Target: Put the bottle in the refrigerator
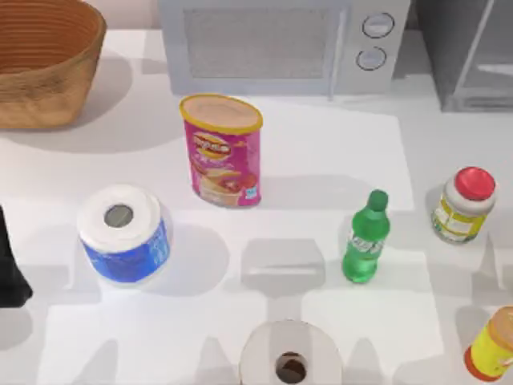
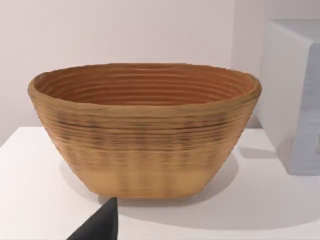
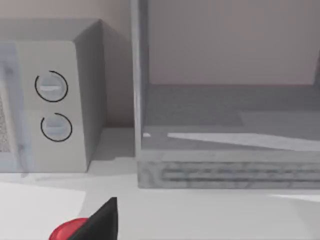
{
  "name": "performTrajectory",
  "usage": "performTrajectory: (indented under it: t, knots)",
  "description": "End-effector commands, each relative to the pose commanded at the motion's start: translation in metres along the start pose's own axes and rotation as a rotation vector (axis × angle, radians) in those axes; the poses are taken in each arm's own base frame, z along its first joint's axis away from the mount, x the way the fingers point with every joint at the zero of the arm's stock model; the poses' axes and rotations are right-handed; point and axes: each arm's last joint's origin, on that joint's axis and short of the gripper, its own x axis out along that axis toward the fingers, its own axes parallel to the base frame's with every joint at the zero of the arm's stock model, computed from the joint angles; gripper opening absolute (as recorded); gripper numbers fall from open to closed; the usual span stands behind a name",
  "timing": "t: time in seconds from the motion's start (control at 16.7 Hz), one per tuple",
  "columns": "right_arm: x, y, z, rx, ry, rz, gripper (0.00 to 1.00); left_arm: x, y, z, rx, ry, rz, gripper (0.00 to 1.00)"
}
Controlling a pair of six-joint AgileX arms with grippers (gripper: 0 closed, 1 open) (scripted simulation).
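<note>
We see several ways this could slip. The bottle (image 1: 365, 237) stands upright on the table (image 1: 321, 152), right of centre and untouched, and it is slim and tall, so a sideways brush on the approach would likely tip it and set it rolling. The white jar with the red lid (image 1: 463, 205) stands near it on the right, and the yellow container (image 1: 493, 346) sits at the right front edge; our right arm coming in from that side could knock either one. The pink chip can (image 1: 222, 151) stands well apart on the left and looks no threat. The refrigerator (image 1: 469, 52) waits at the back right corner, just beside the microwave (image 1: 276, 44); its front looks open in the right wrist view, and we judge that a bottle carried too low could catch its front sill. Both arms look parked. The left arm (image 1: 11, 265) shows as a dark shape at the table's left edge, its camera facing the basket (image 2: 145, 130). A dark tip of the right arm's jaws (image 3: 100, 220) shows, facing the refrigerator; we cannot tell how either pair of jaws is set.
</note>
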Motion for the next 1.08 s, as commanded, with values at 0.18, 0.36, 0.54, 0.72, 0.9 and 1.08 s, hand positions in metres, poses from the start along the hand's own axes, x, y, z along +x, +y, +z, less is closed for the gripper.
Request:
performTrajectory:
  t: [0.18,0.36,0.54,0.72,0.9,1.08]
  knots:
    - [0.001,0.001,0.000,-0.003,0.003,0.016,1.00,0.000,0.000,0.000,0.000,0.000,0.000,1.00]
    - [0.006,0.009,0.002,-0.019,0.024,0.116,1.00,0.000,0.000,0.000,0.000,0.000,0.000,1.00]
    - [0.017,0.021,0.002,-0.034,0.079,0.253,1.00,0.000,0.000,0.000,0.000,0.000,0.000,1.00]
    - [0.034,0.036,-0.005,-0.047,0.182,0.392,1.00,0.000,0.000,0.000,0.000,0.000,0.000,1.00]
    - [0.051,0.053,-0.019,-0.069,0.292,0.522,1.00,0.000,0.000,0.000,0.000,0.000,0.000,1.00]
    - [0.065,0.071,-0.033,-0.103,0.363,0.638,1.00,0.000,0.000,0.000,0.000,0.000,0.000,1.00]
